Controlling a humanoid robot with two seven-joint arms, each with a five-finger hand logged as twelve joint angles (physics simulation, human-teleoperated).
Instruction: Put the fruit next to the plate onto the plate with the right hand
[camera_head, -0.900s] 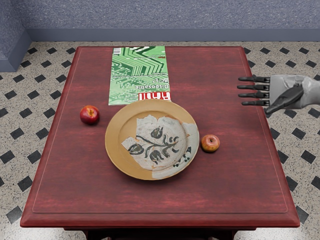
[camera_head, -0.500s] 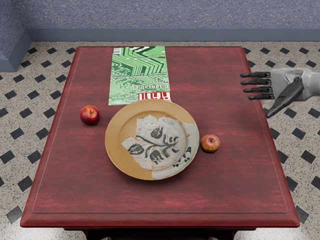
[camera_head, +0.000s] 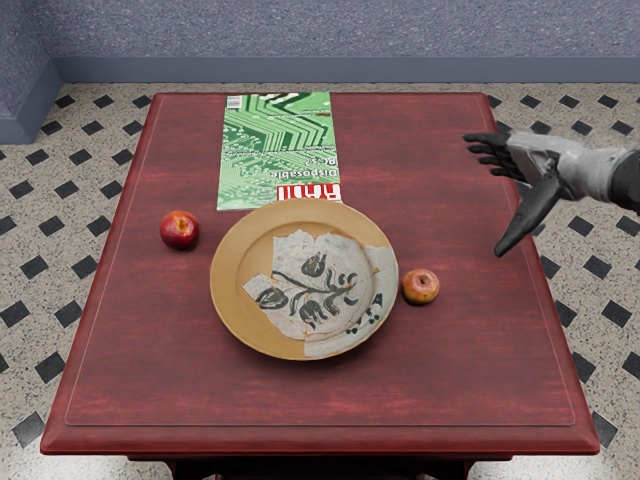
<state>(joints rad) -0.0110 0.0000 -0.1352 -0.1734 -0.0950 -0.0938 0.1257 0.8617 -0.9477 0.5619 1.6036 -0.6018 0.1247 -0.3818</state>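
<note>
Your right hand (camera_head: 528, 160) hangs over the far right edge of the table (camera_head: 450, 350), fingers (camera_head: 486, 148) close together, thumb pointing down, holding nothing. The small orange-red apple (camera_head: 421, 286) lies on the table just beside the right rim of the plate (camera_head: 228, 272) — well apart from the hand. A redder apple (camera_head: 179, 229) sits off the plate's left side, and a green booklet (camera_head: 278, 150) lies behind the plate.

**A Rendered Dining Room**

A dark red wooden table (camera_head: 470, 370) is standing on a speckled floor (camera_head: 60, 150) with black diamond tiles. A grey-blue wall (camera_head: 300, 30) is running behind the robot hand (camera_head: 520, 160), and a decorated plate (camera_head: 228, 285) is lying to its left, suggesting a home.
</note>
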